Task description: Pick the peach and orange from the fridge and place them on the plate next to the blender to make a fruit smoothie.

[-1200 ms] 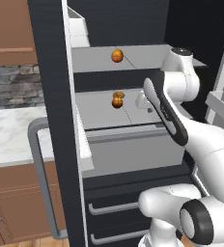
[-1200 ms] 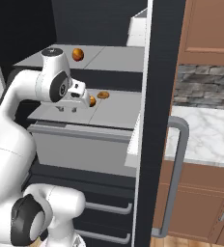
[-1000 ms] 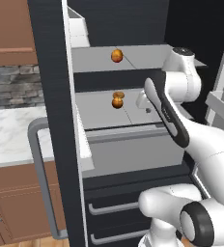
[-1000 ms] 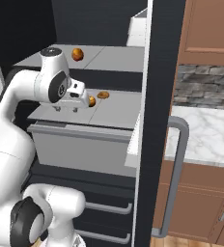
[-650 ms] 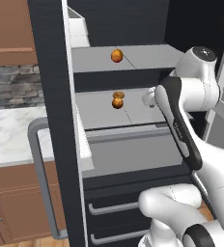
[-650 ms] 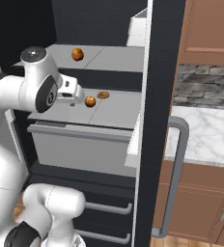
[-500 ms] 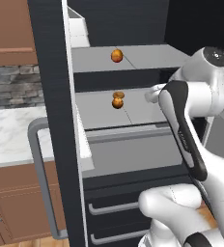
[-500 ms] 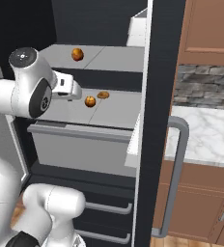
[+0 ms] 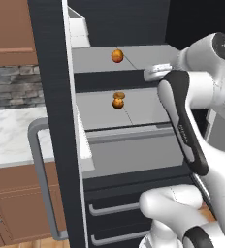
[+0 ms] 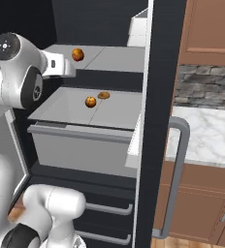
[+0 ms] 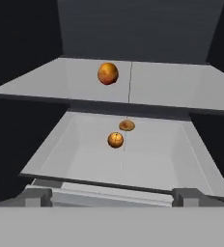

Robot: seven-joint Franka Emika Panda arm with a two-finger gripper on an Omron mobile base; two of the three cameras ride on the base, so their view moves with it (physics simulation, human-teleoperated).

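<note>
The fridge (image 9: 134, 160) stands open. On its upper shelf sits the peach (image 9: 117, 56) (image 10: 77, 54) (image 11: 107, 74), reddish-orange with a paler patch. One level down, the darker orange (image 9: 118, 103) (image 10: 90, 101) (image 11: 116, 140) rests in the pale grey tray. My gripper (image 11: 113, 198) (image 9: 149, 73) (image 10: 72, 68) hovers in front of the shelves at about upper-shelf height, apart from both fruits. It is open, fingertips wide apart and nothing between them. The plate and blender are out of view.
A flat brown-orange disc (image 11: 127, 126) (image 9: 119, 95) lies just behind the orange. The black fridge door (image 9: 51, 121) (image 10: 158, 121) with its grey bar handle (image 9: 41, 184) juts out beside the arm. A marble counter (image 10: 206, 131) over wooden cabinets lies beyond the door.
The arm has swung outward and the hand has risen from the lower tray's height to the upper shelf's height. Both fruits and the disc stay put.
</note>
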